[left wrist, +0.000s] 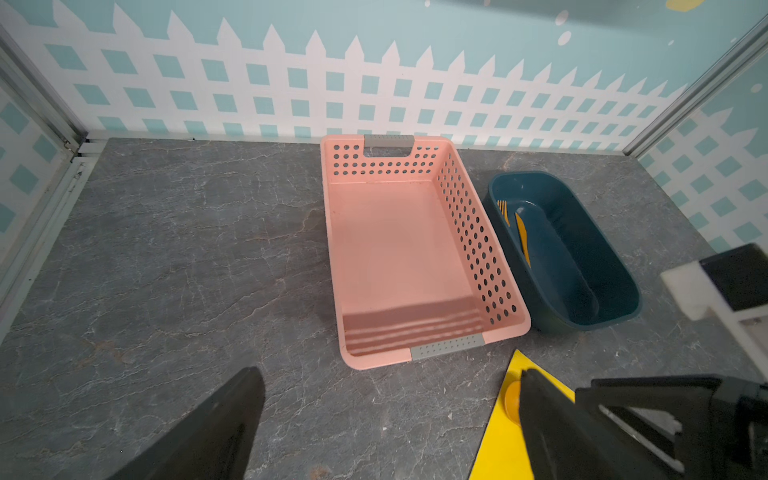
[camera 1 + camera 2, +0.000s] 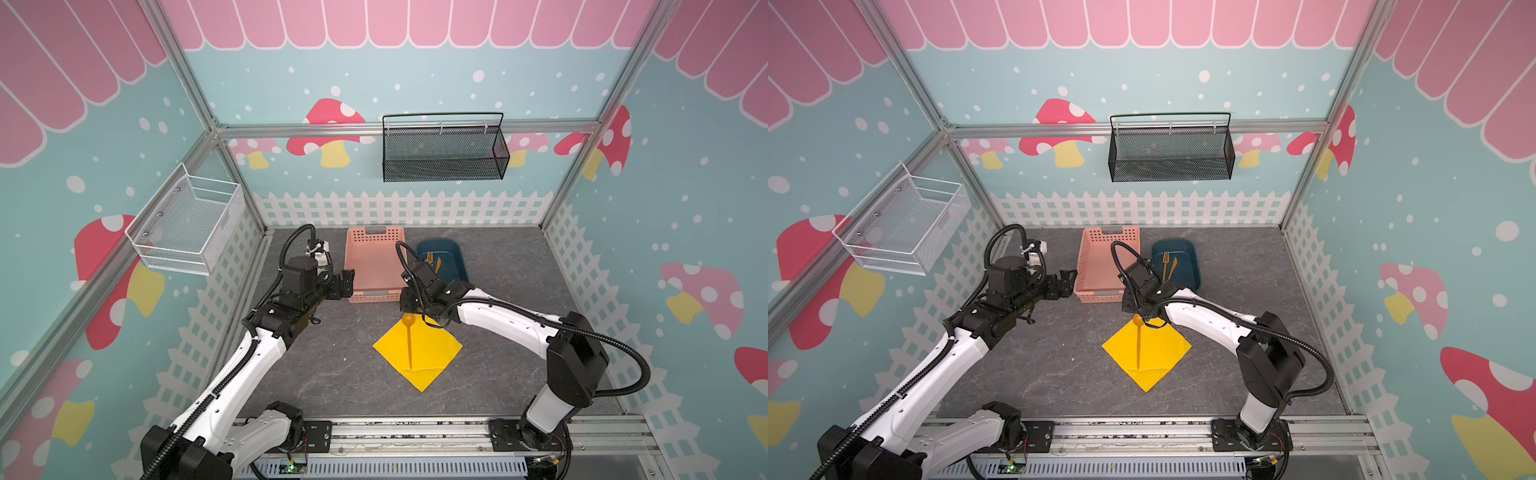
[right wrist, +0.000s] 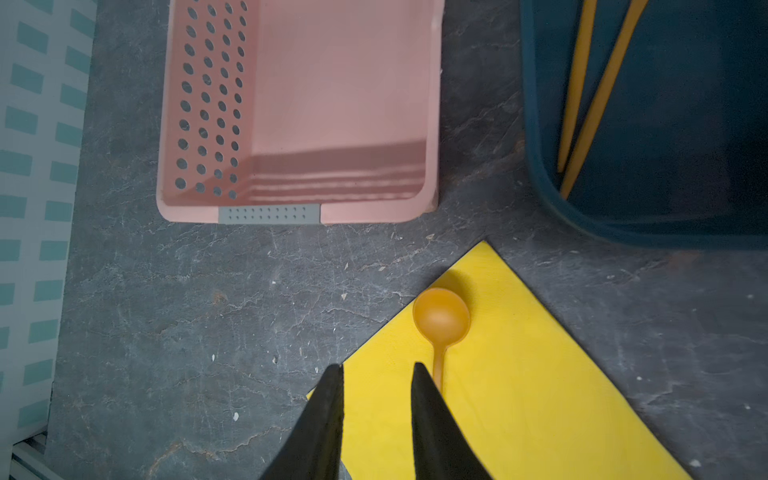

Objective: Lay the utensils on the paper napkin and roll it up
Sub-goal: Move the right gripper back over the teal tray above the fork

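The spoon (image 2: 410, 338) lay on the napkin (image 2: 434, 353), one utensil of three placed; the fork (image 2: 1165, 261) and knife (image 2: 1173, 266) lay in the tub (image 2: 1185, 270), and the napkin was unrolled. The right claw (image 3: 378, 365) hung released and empty over the napkin's far corner; the left claw (image 2: 347, 281) gaped, empty, near the basket (image 2: 372, 266).

A yellow paper napkin (image 2: 1156, 357) lies on the gray counter (image 2: 1025, 365), with one corner pointing near. An orange spoon (image 2: 1138, 338) lies on it, its round end at the far corner, close by the right gripper (image 2: 1130, 308). Farther back, a fork (image 2: 1165, 262) and a knife (image 2: 1173, 266) lie in a blue tub (image 2: 1188, 252), just right of a pink basket (image 2: 1090, 257).
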